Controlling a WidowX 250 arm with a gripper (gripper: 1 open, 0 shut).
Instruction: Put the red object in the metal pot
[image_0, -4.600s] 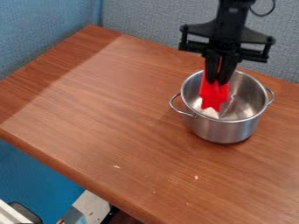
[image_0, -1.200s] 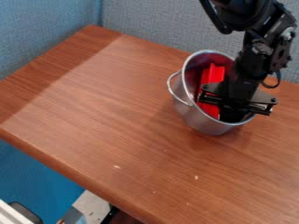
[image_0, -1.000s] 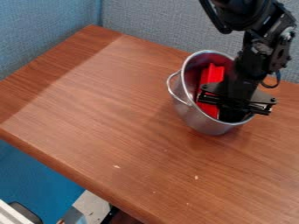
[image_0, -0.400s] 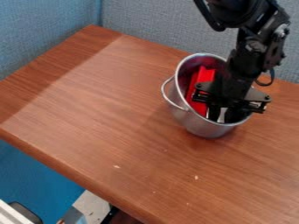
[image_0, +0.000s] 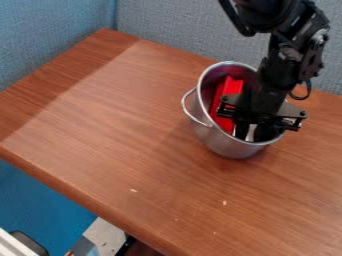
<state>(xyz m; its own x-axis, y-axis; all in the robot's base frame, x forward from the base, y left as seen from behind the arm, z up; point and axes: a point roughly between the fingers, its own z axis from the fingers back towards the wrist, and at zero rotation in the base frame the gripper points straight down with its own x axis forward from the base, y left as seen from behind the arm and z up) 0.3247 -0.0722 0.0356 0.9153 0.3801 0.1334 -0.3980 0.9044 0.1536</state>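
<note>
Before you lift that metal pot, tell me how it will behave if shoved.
The metal pot looks thin-walled and shiny, so probably light and prone to sliding on the smooth wooden table. It appears tilted with the gripper inside, suggesting it tips easily. The red block inside may shift.

soft even light, slightly blurry
</note>
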